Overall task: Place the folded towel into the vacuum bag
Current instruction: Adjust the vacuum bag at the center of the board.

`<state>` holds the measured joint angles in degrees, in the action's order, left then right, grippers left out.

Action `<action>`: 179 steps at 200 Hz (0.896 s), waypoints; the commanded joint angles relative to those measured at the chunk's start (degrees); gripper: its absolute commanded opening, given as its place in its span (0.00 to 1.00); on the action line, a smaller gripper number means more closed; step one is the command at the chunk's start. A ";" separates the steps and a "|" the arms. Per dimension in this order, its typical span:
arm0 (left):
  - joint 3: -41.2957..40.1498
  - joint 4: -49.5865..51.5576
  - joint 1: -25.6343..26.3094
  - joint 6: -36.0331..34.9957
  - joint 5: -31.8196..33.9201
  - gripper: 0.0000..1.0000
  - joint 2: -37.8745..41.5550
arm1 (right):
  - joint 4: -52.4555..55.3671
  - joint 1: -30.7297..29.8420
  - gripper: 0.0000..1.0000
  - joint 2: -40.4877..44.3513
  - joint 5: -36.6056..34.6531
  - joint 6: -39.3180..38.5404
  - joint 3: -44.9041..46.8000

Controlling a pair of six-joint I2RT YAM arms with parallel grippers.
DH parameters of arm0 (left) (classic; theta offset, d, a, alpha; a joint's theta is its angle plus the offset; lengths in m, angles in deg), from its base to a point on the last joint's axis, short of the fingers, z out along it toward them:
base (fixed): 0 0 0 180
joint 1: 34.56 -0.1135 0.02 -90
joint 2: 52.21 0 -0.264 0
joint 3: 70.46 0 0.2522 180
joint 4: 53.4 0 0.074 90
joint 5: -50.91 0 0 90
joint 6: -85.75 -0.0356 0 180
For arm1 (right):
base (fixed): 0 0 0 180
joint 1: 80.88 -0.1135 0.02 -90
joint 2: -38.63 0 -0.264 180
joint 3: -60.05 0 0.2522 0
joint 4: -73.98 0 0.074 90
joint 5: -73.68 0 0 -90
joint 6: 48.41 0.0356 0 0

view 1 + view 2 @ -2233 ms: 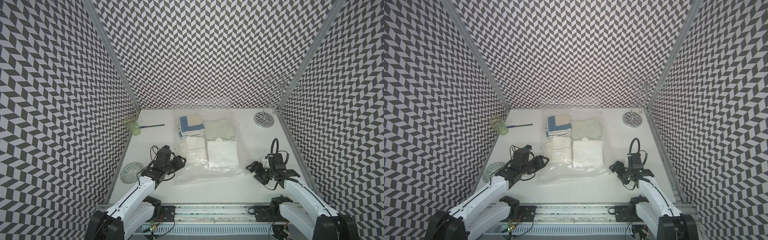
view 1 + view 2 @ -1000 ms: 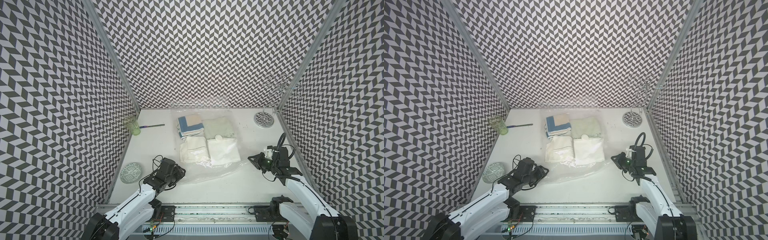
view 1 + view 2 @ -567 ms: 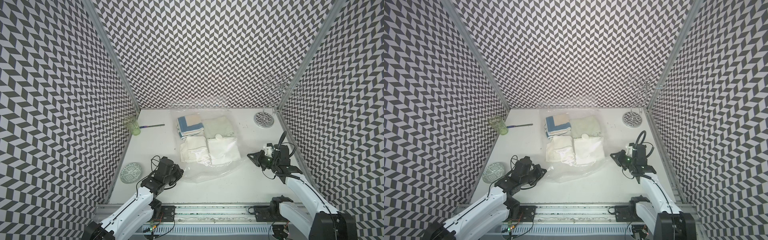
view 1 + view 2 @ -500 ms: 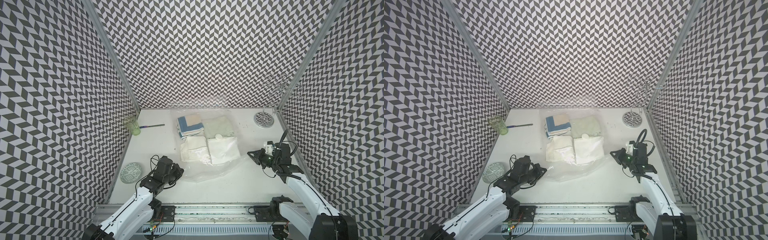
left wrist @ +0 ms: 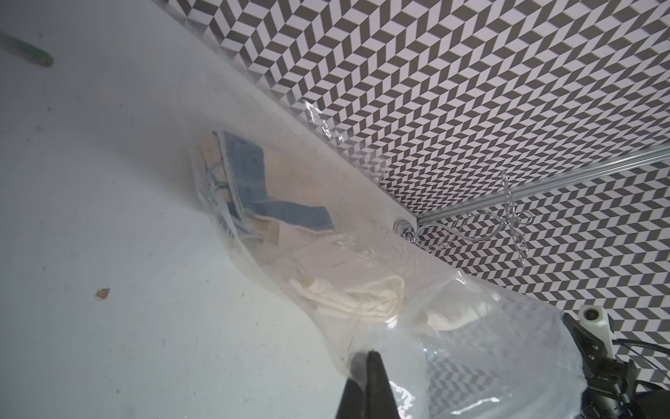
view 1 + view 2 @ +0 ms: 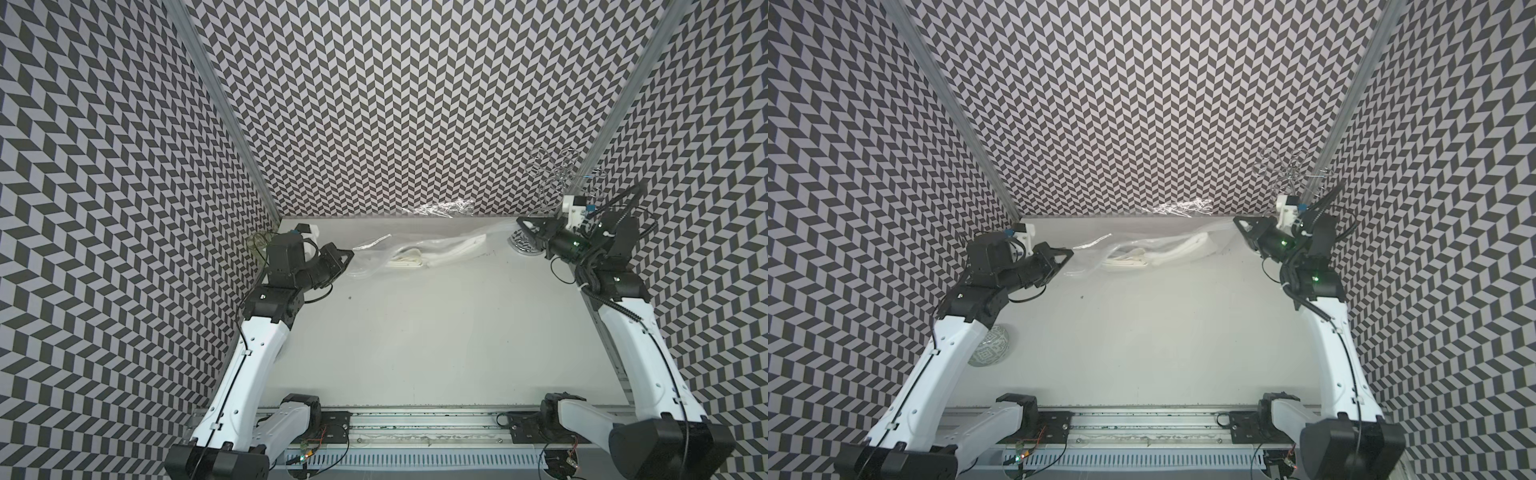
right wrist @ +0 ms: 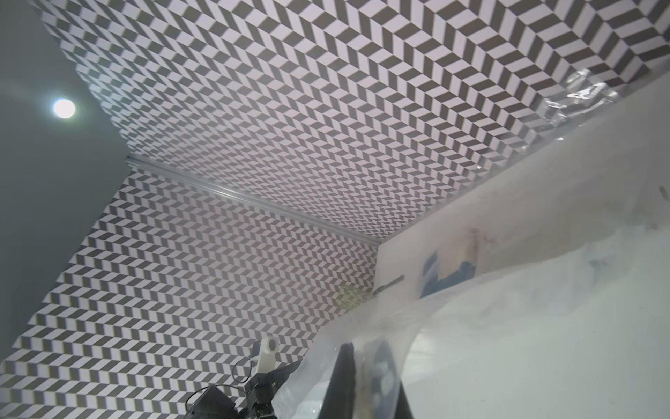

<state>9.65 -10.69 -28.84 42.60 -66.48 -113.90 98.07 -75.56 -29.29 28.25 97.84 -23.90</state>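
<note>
left gripper (image 6: 350,254): jaws pinched together on film at one end of vacuum bag (image 6: 494,233); sits ~10 o'clock of table (image 6: 415,332).
right gripper (image 6: 520,223): also clamped on bag film, opposite end, ~2 o'clock; wrist view shows plastic draped over its fingers.
Bag position: strung between the two grippers along far edge, ~12 o'clock of table; ends held up, middle sags toward surface.
Towels: white folded towel (image 6: 409,262) inside bag, at left gripper's ~3 o'clock; blue/tan towel (image 5: 246,170) seen thru film, further toward back wall.
Handling (judgement): film thin, glossy, slippery, floppy, no stiffness of its own. Load looks light but loose; soft towels may slide or unfold if bag tilts.
Where to hold (judgement): edge film at both ends, deep bite so it can't slip out; don't grab towel thru plastic.
Risk (judgement): uneven pull could bunch towels at low end or stretch film at pinch pts.
Nearby: wire stand (image 6: 557,174) just behind right gripper, ~1 o'clock.
</note>
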 commanded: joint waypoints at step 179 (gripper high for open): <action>-25.62 -5.21 -3.66 -2.64 -4.66 0.04 6.83 | 0.58 1.19 0.00 8.74 0.55 -2.71 28.54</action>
<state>-11.38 -12.17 -31.97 40.34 -72.78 -109.35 98.59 -74.57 -22.91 30.18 98.65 1.89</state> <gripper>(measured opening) 0.048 0.076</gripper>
